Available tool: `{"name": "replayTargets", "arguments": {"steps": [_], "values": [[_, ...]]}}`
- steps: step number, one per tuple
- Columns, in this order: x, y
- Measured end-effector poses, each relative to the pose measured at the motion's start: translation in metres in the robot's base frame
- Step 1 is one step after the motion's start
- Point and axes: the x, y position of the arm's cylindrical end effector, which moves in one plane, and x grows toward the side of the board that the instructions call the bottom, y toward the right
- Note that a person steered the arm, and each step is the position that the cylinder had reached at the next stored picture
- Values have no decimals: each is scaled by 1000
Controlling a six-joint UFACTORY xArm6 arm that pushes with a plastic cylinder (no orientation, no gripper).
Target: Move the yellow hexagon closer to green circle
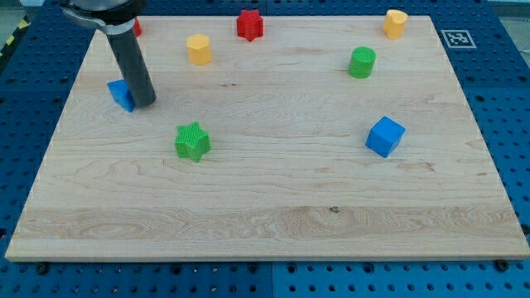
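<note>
- Counter [265,207]: a pale wooden board carrying small coloured blocks, well apart from one another.
- Yellow hexagon [199,50]: stands in the upper left of the frame, with the red star [249,24] to its upper right.
- Green circle [362,62]: a ribbed cylinder in the upper right of the frame, well apart from the hexagon.
- My tip [146,103]: rests at the left of the frame, touching or just beside a blue block [121,94]; below and left of the hexagon.
- Hand: none fitted; the rod holds nothing and can only push.
- Handling, as judged: the hexagon looks light, rigid and free-sliding; press its left face squarely, since an off-centre push may spin it.
- Others: green star [193,141], blue cube [385,136], second yellow block [395,23].
</note>
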Motion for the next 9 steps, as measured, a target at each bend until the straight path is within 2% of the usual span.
{"name": "replayTargets", "arguments": {"steps": [2,4,5,6,7,8,9], "values": [[0,-4],[0,67],[0,67],[-13,55],[-60,19],[-80,11],[-99,29]]}}
